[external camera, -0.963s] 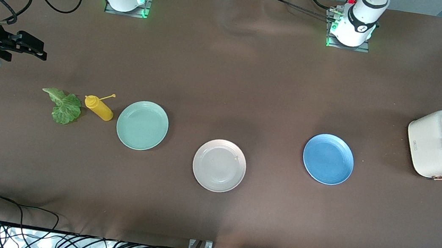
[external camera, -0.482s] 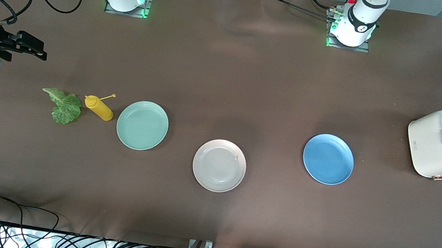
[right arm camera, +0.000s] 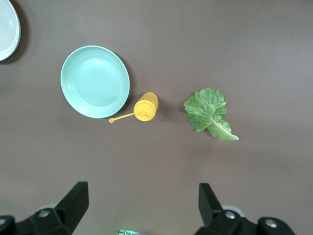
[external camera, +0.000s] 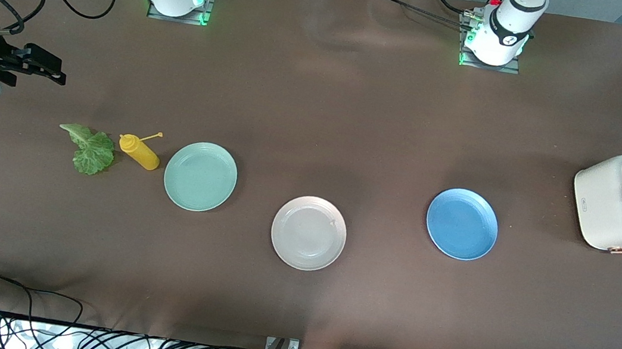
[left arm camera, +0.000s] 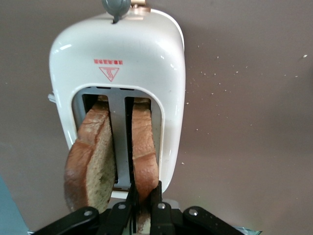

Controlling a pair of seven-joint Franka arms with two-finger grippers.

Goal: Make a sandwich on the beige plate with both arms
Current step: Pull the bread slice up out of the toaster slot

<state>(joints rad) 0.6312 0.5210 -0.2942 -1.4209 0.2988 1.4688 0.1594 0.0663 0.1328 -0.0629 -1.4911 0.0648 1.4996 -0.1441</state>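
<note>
**Left gripper pinches a bread slice in the toaster**

The left gripper point(left arm camera: 142, 203) is clamped on one bread slice point(left arm camera: 145, 152) standing in a slot of the white toaster point(external camera: 607, 204) at the left arm's end of the table; a second slice point(left arm camera: 90, 164) stands in the neighbouring slot, untouched. The right gripper point(right arm camera: 142, 200) waits with fingers spread wide, above the bare cloth near the lettuce leaf point(external camera: 89, 150) and yellow sauce bottle point(external camera: 139, 152). The beige plate point(external camera: 308, 233) sits mid-table between the mint green plate point(external camera: 200, 175) and blue plate point(external camera: 462, 223), nearer the front camera than both; nothing lies on it.
</note>
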